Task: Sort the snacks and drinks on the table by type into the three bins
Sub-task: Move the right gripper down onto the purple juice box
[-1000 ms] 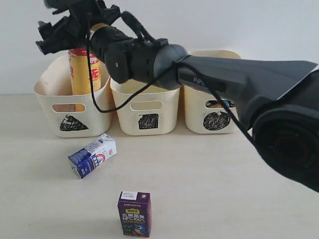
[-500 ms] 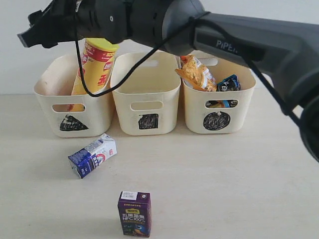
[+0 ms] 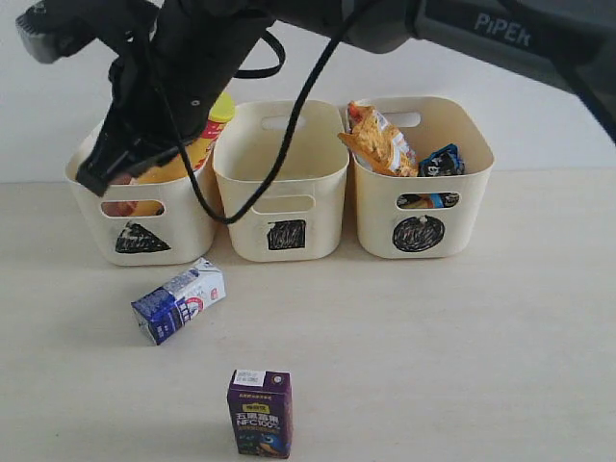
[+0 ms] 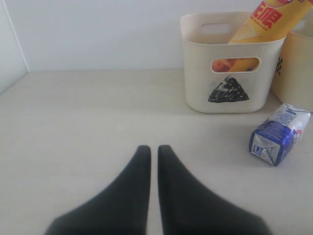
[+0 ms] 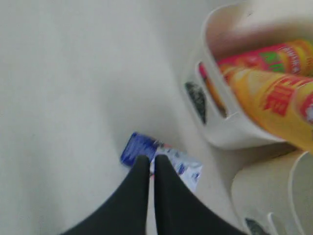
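Three bins: triangle bin (image 3: 183, 233), square bin (image 3: 243, 231), circle bin (image 3: 464, 219). Two tubes: yellow tube (image 5: 279, 103), pink tube (image 5: 274, 55). Two bags: orange bag (image 3: 377, 140), blue bag (image 3: 443, 159). Two cartons: milk box (image 3: 178, 300), juice box (image 3: 260, 412). One bench (image 3: 443, 346).

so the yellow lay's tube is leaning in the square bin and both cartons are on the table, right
No, the yellow Lay's tube leans in the triangle bin, as the left wrist view shows. The milk carton and juice box are on the table.

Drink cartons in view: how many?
2. The blue-and-white milk box lies on its side before the triangle bin; the purple juice box stands upright nearer the camera. More could sit unseen inside that bin.
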